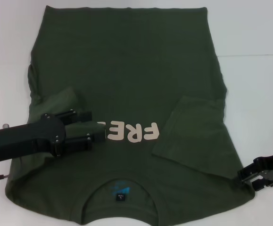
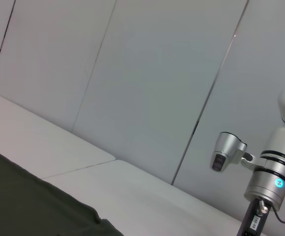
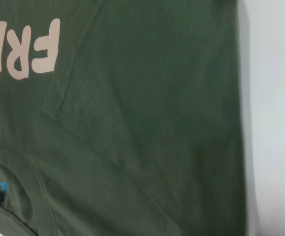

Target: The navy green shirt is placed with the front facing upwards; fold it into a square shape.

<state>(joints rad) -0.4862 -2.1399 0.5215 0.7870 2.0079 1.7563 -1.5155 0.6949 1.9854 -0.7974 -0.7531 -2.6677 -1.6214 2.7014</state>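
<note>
The navy green shirt [image 1: 127,70] lies flat on the white table, front up, with its collar [image 1: 119,190] nearest me. Cream lettering [image 1: 136,133] crosses the chest. Both short sleeves are folded inward onto the body: the left sleeve [image 1: 63,101] and the right sleeve [image 1: 193,134]. My left gripper [image 1: 95,127] hovers open over the left chest and covers the end of the lettering, with nothing between its fingers. My right gripper [image 1: 247,176] sits open at the shirt's right shoulder edge. The right wrist view shows the shirt [image 3: 157,98], the lettering [image 3: 24,49] and the folded sleeve's edge.
The white table [image 1: 259,94] extends bare to the right of the shirt and in a strip on the left. The left wrist view shows a grey panelled wall [image 2: 147,73], the table [image 2: 132,191], a shirt edge [image 2: 24,201] and my right arm [image 2: 275,167].
</note>
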